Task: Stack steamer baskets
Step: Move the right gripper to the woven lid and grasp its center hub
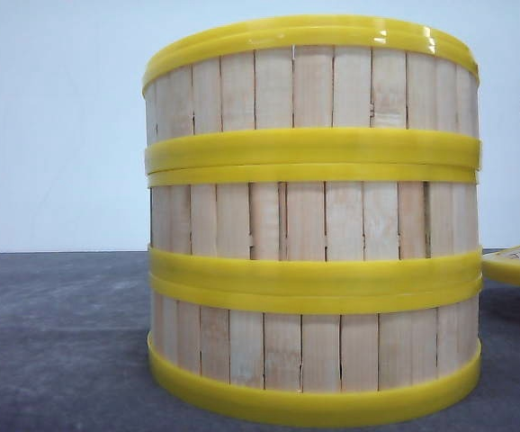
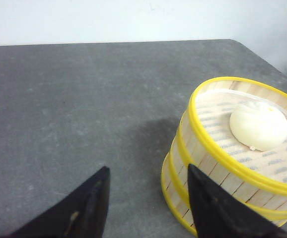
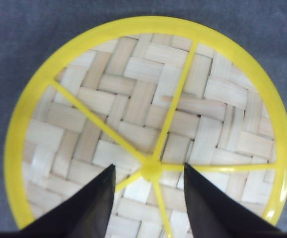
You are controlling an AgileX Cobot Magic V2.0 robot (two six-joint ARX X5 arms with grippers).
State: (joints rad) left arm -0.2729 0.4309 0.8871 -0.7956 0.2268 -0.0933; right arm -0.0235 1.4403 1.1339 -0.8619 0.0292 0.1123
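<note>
the steamer baskets (image 1: 312, 220) stand as a finished-looking stack of three tiers on the grey table (image 1: 53, 342), each yellow ring seated flush on the one below, walls in line and upright. in the left wrist view the top tier is open and holds one white bun (image 2: 259, 125) on its slatted floor. the left gripper (image 2: 148, 201) is up in the air, away from the stack, its fingers spread and holding nothing; the stack wall lies clear of the fingers, beyond and below the right-hand one, not between them. the right gripper (image 3: 149, 198) hovers directly over a woven lid (image 3: 148, 124) with a yellow rim and spokes, fingers spread either side of the hub, not closed on it. in the front view this lid lies on the table beside the stack. judgement: the stacking of tiers appears complete; the remaining step, if required, is likely to place the lid on top.
</note>
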